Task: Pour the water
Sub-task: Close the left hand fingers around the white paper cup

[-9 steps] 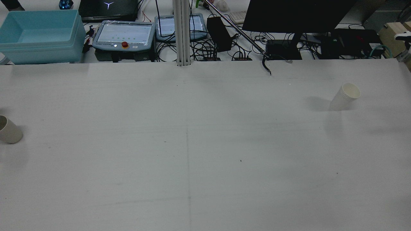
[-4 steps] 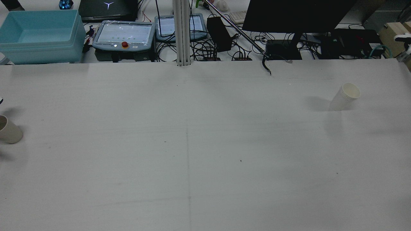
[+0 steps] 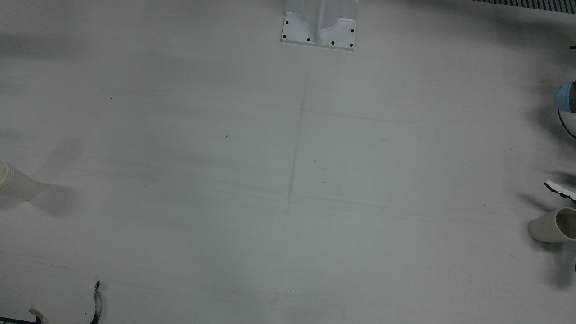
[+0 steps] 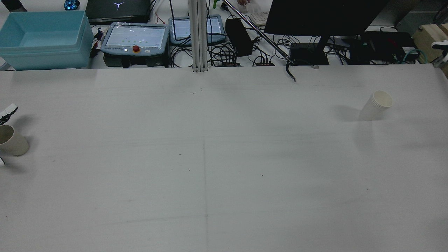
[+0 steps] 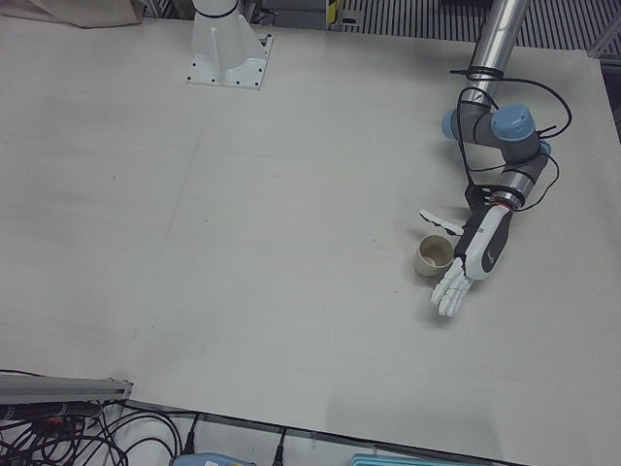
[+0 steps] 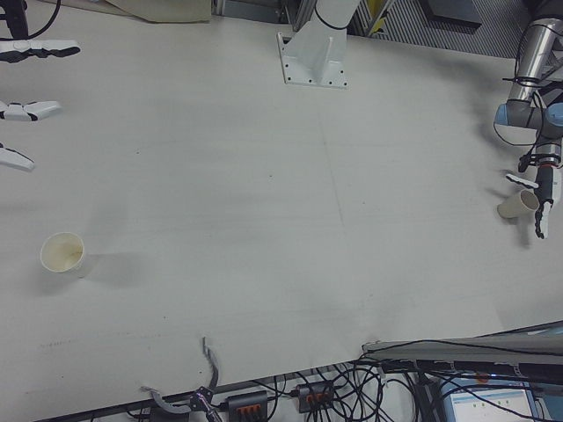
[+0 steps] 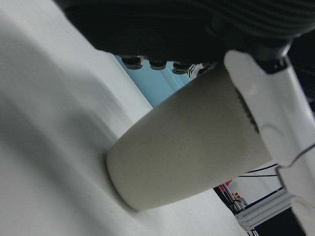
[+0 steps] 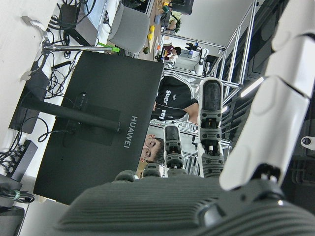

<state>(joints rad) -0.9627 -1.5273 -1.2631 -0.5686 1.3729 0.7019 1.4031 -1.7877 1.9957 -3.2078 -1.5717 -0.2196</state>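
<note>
A beige cup (image 5: 432, 256) stands at the table's left edge; it also shows in the rear view (image 4: 13, 141) and the front view (image 3: 551, 225). My left hand (image 5: 475, 254) is open around it, thumb on one side and fingers on the other. In the left hand view the cup (image 7: 187, 147) lies close to the palm with a finger (image 7: 266, 98) along its side. A stack of white paper cups (image 4: 377, 104) stands far right, also in the right-front view (image 6: 62, 253). My right hand (image 6: 31, 110) is open and empty, well away from it.
A blue bin (image 4: 42, 38), two teach pendants (image 4: 134, 38), a post (image 4: 198, 35), a monitor (image 4: 322, 17) and cables line the far edge. A white pedestal (image 3: 319, 27) stands on the table at the robot's side.
My left hand's fingers have come into the rear view beside the beige cup. The cup has shifted slightly to the right. The white cups have not moved.
</note>
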